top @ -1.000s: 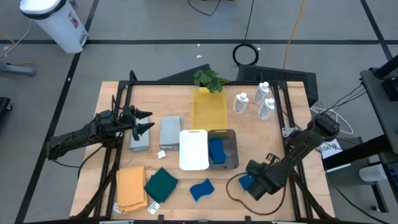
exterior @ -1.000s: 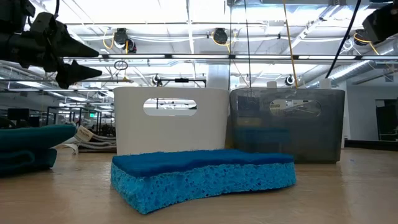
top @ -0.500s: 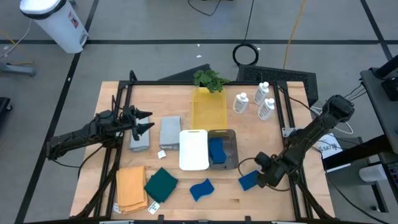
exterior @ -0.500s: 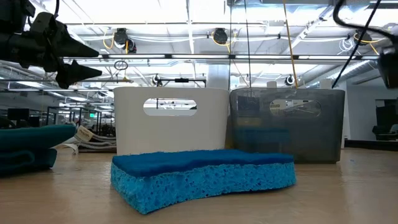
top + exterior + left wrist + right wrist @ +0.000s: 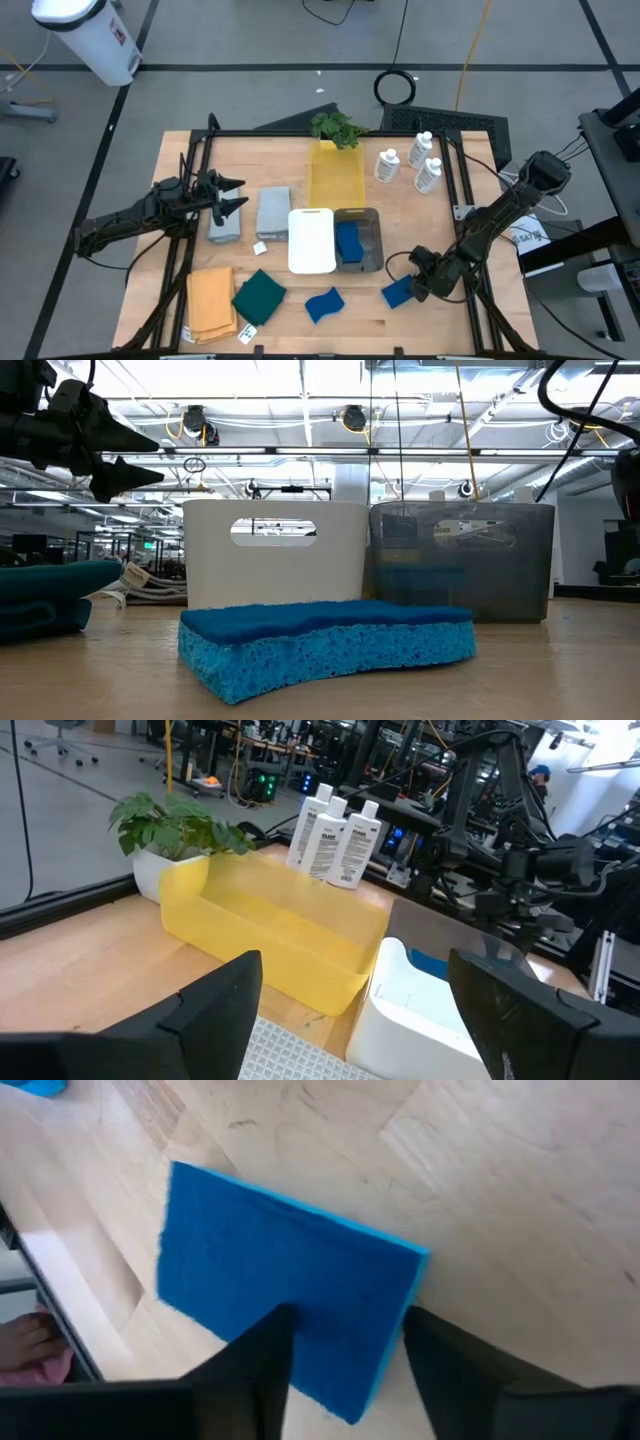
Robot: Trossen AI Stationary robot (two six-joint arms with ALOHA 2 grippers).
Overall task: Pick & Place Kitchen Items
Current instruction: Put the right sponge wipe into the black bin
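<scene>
Right tool (fingers parted) straddles a blue sponge lying on the table.

light: bright, even overhead | shadows: soft | low view: ceiling lamps glare

Bare table lies open between the grey bin and the three bottles, and along the right side. The middle is crowded: the white bin and grey bin stand side by side, the yellow tray behind them. The right hand hangs over a sponge, its fingers spread either side of it.
</scene>
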